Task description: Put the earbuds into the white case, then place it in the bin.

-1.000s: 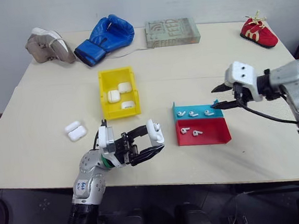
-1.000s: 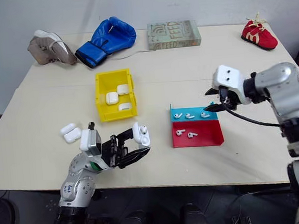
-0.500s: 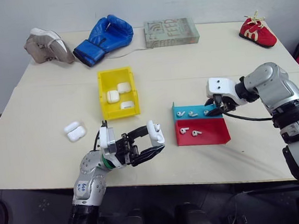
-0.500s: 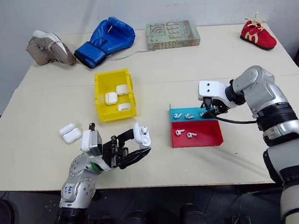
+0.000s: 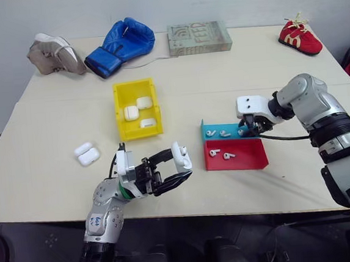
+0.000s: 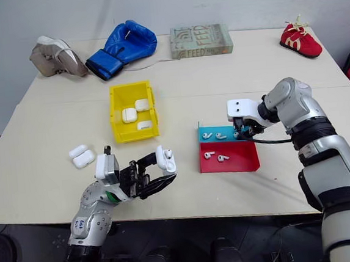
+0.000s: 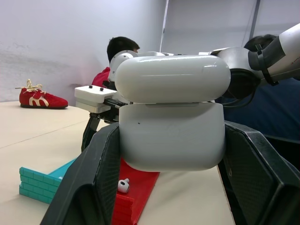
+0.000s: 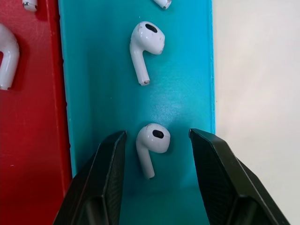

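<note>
Right gripper [image 8: 157,187] over the teal tray [image 5: 222,127], left gripper [image 5: 179,168] holding the case [image 5: 181,157].

Head views: the left gripper grasps the case near the table's [image 5: 56,178] near edge; the bin [image 5: 137,109], farther off, holds three cases, two more [image 5: 87,153] lie to its left. The far book [image 5: 199,37] reads "FEED". Left wrist view: fingers [image 7: 89,183] clamp the case, lid open; a red shoe [image 7: 36,98] sits beyond, a person behind. Right wrist view: jaws apart, straddling one earbud [image 8: 151,144] without touching; another earbud [image 8: 145,48] lies beyond, the red tray [image 8: 33,112] alongside.
</note>
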You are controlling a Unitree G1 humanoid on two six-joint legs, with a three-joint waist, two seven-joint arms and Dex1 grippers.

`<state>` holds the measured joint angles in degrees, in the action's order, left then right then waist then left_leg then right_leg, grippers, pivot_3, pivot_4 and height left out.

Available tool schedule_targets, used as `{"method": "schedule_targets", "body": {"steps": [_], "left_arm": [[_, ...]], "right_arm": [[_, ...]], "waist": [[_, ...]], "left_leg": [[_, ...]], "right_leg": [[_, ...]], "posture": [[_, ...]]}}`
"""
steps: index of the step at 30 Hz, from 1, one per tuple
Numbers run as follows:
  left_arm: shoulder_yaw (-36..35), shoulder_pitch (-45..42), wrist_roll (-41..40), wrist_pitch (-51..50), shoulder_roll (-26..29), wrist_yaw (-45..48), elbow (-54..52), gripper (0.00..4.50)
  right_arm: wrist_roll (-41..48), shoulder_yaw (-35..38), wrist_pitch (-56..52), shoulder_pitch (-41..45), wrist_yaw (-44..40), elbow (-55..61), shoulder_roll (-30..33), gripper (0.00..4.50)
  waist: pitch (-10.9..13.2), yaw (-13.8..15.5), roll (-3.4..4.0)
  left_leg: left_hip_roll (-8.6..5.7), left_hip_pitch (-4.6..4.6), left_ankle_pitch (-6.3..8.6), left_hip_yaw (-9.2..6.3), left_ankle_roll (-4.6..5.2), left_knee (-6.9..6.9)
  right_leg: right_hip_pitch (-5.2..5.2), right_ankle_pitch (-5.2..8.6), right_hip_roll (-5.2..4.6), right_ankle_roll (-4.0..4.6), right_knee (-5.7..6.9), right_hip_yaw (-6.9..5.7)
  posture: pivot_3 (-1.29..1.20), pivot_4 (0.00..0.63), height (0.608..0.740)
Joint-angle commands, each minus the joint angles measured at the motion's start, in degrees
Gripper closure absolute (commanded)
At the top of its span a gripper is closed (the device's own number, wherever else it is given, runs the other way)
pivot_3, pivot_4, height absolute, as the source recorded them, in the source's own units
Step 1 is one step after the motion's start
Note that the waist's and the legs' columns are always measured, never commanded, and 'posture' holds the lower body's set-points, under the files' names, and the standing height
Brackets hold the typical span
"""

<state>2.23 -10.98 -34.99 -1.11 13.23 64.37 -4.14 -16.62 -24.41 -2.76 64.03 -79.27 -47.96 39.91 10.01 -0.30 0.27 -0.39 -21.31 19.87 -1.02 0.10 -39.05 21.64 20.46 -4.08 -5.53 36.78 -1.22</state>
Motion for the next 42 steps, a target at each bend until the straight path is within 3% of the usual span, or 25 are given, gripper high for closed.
{"method": "schedule_targets", "body": {"steps": [1,10,13,16,17,31,34,39,42], "left_arm": [[0.0,0.0,0.1,0.9,0.2,-0.2,-2.7,1.72],[0.1,0.1,0.0,1.1,0.6,-0.4,-2.9,1.72],[0.1,0.1,0.0,1.1,0.7,-0.5,-3.0,1.72],[0.0,0.0,-0.1,1.1,0.8,-0.5,-2.9,1.72],[0.0,0.0,-0.1,1.1,0.8,-0.6,-2.9,1.72],[0.2,-1.6,-0.3,1.2,0.5,0.0,-1.4,1.72],[0.1,-3.0,-0.7,1.1,-0.1,0.1,-0.5,1.72],[-0.7,-5.4,-1.6,1.1,-1.2,0.5,1.3,1.72],[-1.4,-7.3,-3.2,0.6,-2.1,1.4,2.5,1.72]], "right_arm": [[-0.9,0.3,-0.4,1.3,-0.4,-0.6,0.0,2.35],[-1.7,0.0,-1.3,1.2,-1.0,-1.0,-0.3,2.35],[-2.1,-0.1,-1.4,1.1,-1.4,-1.2,-0.2,2.94],[-2.2,0.0,-1.3,1.1,-1.5,-1.5,-0.4,3.94],[-2.1,0.0,-1.3,1.1,-1.6,-1.6,-0.5,4.08],[1.9,3.8,-3.9,-1.0,-2.6,3.1,0.5,4.08],[7.1,8.7,-7.8,-1.9,-4.1,9.2,2.6,4.08],[22.9,22.4,-24.1,-7.7,-4.1,25.8,3.5,4.08],[39.7,34.2,-38.2,-15.6,-1.3,41.8,0.3,4.08]], "waist": [[0.0,0.0,0.00],[0.0,0.0,0.00],[0.0,0.0,0.00],[0.0,0.0,0.00],[0.0,0.0,0.00],[0.0,0.0,0.00],[0.0,0.1,0.00],[0.0,0.3,0.00],[0.0,0.3,0.00]], "left_leg": [[0.00,0.00,0.00,0.00,0.00,0.00],[0.00,0.00,0.00,0.00,0.00,-0.01],[0.00,0.00,0.00,0.00,0.00,-0.01],[0.00,0.01,0.00,0.00,0.00,-0.01],[0.00,0.01,0.00,0.00,0.00,-0.02],[0.00,0.02,0.00,0.00,0.00,-0.02],[0.00,0.00,0.00,-0.01,0.00,-0.03],[-0.01,-0.09,0.01,-0.10,-0.01,-0.02],[0.00,-0.09,0.01,-0.12,-0.02,-0.04]], "right_leg": [[0.00,0.00,0.00,0.00,0.00,0.00],[0.00,0.00,0.00,0.00,0.02,0.00],[0.00,0.00,0.00,0.00,0.02,0.00],[0.00,0.00,0.00,0.00,0.02,0.00],[0.00,0.00,0.00,0.00,0.03,0.00],[-0.01,0.00,0.00,0.00,0.04,0.00],[0.01,0.00,-0.01,0.00,0.04,-0.01],[0.03,0.00,-0.01,0.00,0.07,-0.10],[0.00,0.00,-0.01,0.00,0.06,-0.12]], "posture": [[0.00,0.150,0.740],[0.00,0.150,0.740],[0.00,0.150,0.740],[0.00,0.150,0.740],[0.00,0.150,0.740],[0.00,0.150,0.740],[0.00,0.150,0.740],[0.00,0.150,0.740],[0.00,0.150,0.740]]}}
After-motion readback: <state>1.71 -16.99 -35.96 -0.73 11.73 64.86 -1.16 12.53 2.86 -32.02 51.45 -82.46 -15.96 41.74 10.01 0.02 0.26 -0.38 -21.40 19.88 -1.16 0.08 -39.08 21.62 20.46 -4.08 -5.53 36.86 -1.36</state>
